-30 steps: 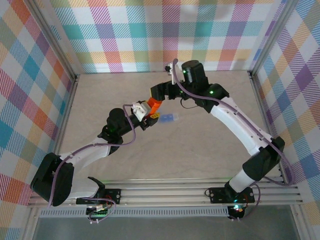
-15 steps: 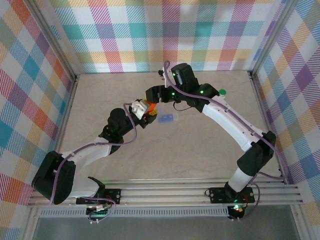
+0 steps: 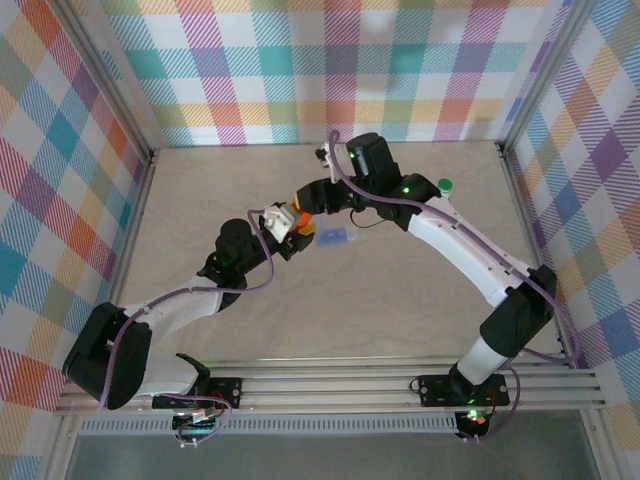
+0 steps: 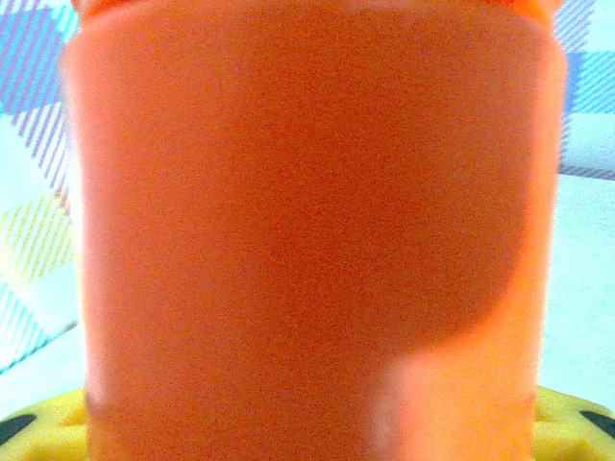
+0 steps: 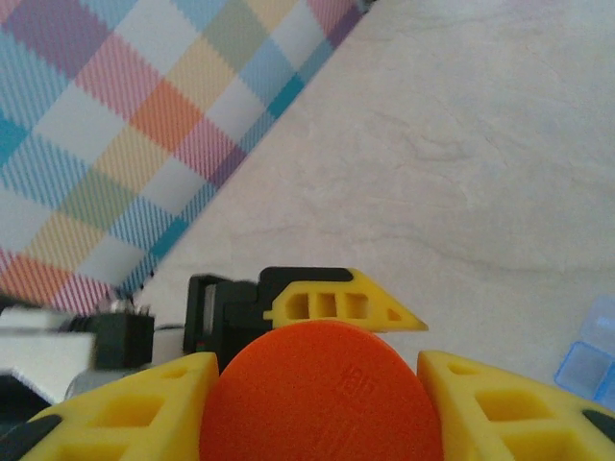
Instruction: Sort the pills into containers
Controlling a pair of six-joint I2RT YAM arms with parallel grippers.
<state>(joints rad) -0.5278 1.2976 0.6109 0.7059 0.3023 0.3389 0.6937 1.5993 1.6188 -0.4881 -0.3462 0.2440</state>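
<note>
The orange bottle (image 3: 302, 214) hung above the middle of the desk (image 3: 400, 300), its body clamped in the left fingers (image 3: 289, 223) — that arm reached forward, elbow bent. The right fingers (image 3: 311, 203) pressed its flat cap (image 5: 322, 384) from both sides, the arm arching over. A blue box (image 3: 334, 237) lay just beside.

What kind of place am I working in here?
It looks like an enclosed robot test cell, not a home or pharmacy. It has plaid fabric walls around a marbled tabletop, and the left arm and right arm are bolted to an aluminium rail at the near edge.
</note>
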